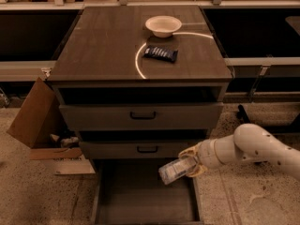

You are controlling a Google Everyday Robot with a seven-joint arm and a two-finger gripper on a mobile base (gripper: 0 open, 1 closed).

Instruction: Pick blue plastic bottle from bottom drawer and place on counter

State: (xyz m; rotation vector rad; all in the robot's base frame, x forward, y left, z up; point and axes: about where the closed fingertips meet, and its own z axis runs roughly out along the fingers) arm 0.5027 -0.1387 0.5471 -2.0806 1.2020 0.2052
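Note:
The blue plastic bottle (173,171) is clear and ribbed with a pale label, and lies on its side in my gripper (191,163). The gripper is shut on the bottle's right end and holds it above the right side of the open bottom drawer (136,196), just below the front of the middle drawer. The white arm (255,149) reaches in from the right. The counter (103,46) is the dark wood-grain cabinet top with a pale arc line, well above the gripper.
A white bowl (163,25) and a dark snack bar wrapper (161,54) sit on the counter's back right. Two upper drawers with black handles (143,115) stick out a little. An open cardboard box (40,121) stands on the floor to the left.

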